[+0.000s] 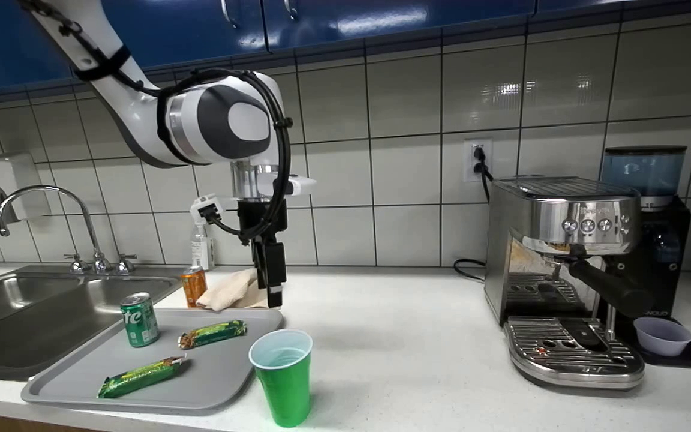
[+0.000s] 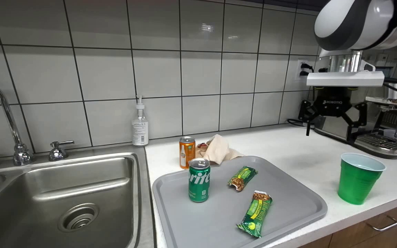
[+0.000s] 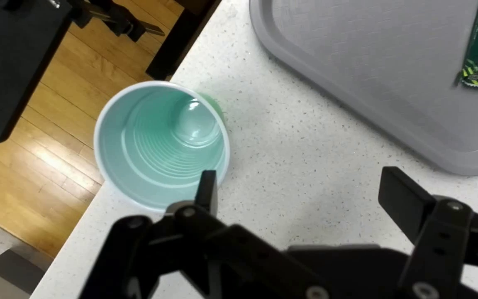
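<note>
In an exterior view, the black gripper (image 1: 275, 298), seen edge-on, points down above a smooth white table (image 1: 393, 336). A tapered green plastic cup (image 1: 288, 393), pale inside, stands upright on the table, just beside a matte gray tray (image 1: 219, 378) with rounded corners. The tray bears an upright Sprite can (image 1: 140, 324), showing "te", a granola bar (image 1: 141, 378) in a crinkled, glossy green wrapper, and a second bar (image 1: 212, 334) like it. Behind are a shiny orange can (image 1: 194, 288) and a rumpled beige cloth (image 1: 231, 289). A steel espresso machine (image 1: 579, 216) stands well apart, its front lettering too blurred to read.

In an exterior view, "ROBOTIQ" shows in white on the gripper, whose angular jaws stand wide apart, above and away from the cup. The Sprite can reads "rite" here; the wrappers' yellow bands carry print too small to read. A clear pump bottle (image 2: 140, 127) with a white label stands near the brushed-metal sink (image 2: 109, 199).

In the wrist view, speckled table shows between the spread fingers. One fingertip overlaps the cup, which stands near the table's edge; fine ridges ring its aqua interior. The tray has a faintly pebbled surface. Past the edge lies a wooden floor (image 3: 56, 108).
</note>
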Tool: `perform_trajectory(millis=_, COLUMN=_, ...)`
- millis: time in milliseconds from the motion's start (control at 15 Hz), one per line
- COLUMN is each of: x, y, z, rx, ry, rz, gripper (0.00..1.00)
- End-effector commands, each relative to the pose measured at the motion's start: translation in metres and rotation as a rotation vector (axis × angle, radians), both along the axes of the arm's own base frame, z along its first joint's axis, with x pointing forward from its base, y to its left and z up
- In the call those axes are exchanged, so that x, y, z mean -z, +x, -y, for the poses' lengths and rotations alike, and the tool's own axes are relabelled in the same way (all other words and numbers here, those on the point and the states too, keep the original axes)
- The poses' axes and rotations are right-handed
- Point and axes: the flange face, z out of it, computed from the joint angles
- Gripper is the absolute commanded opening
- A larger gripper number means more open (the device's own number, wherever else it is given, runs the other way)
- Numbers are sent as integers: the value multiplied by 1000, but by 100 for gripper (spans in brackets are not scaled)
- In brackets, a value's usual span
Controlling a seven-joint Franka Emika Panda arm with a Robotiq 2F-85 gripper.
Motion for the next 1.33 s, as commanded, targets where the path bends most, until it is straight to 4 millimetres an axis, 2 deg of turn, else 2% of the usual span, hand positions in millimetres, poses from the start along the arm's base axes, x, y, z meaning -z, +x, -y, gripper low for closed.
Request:
perform_trajectory(millis=0, x=1, y=-14, z=2, rx=-21, ry=2, rz=19, gripper=100)
perform_trajectory(millis=1267, x=58, y=-24, z=-2, rx=-17, ry=-37, rz=27, gripper=100)
